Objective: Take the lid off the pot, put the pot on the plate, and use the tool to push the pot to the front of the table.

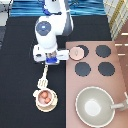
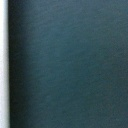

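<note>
— What takes up the most room?
— The black desk [image 1: 20,60]. The wrist view shows only its dark surface [image 2: 65,65], with a pale strip along one edge. The pinkish-brown stove panel [image 1: 93,61] lies along the exterior view's right and carries four black burners [image 1: 106,69].

— And the robot?
— The white arm [image 1: 50,30] reaches down from the exterior view's top, just left of the stove.

— What else is big?
— A grey-beige sink [image 1: 81,98] sits at the bottom right, its tap on the right.

— Where are the task pieces?
— The cream-yellow plate [image 1: 54,104] lies on the desk at the bottom, left of the sink. The pale-pink pot [image 1: 37,95] stands on it, uncovered, with reddish-brown contents showing. The lid [image 1: 76,52] rests on the stove's upper-left burner, well apart from the pot.

— The tool?
— The cream spatula [image 1: 43,80] lies between hand and pot. Its slotted head touches the pot's upper edge, and its thin handle runs up to the gripper [image 1: 48,61].

— Is the gripper clamped on it?
— I cannot tell. The handle's end disappears beneath the hand.
</note>
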Controlling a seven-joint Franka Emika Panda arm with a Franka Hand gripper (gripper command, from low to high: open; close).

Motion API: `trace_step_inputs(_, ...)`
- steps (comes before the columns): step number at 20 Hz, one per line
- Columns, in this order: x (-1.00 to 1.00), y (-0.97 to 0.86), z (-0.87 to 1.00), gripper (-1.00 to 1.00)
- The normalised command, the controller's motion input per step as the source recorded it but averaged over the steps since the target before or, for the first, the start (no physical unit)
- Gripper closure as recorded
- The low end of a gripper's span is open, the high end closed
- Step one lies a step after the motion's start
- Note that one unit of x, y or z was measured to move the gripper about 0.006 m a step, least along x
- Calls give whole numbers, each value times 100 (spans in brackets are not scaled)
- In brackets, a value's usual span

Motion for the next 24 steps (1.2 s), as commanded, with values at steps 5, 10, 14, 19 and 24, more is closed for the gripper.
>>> trace_step_inputs(5, -7, -67, 54, -100)
trace_step_inputs(10, 31, -88, 50, -100)
trace_step_inputs(14, 68, -51, 10, -100)
trace_step_inputs(19, 94, -21, -57, -100)
trace_step_inputs(24, 30, 0, -90, -100)
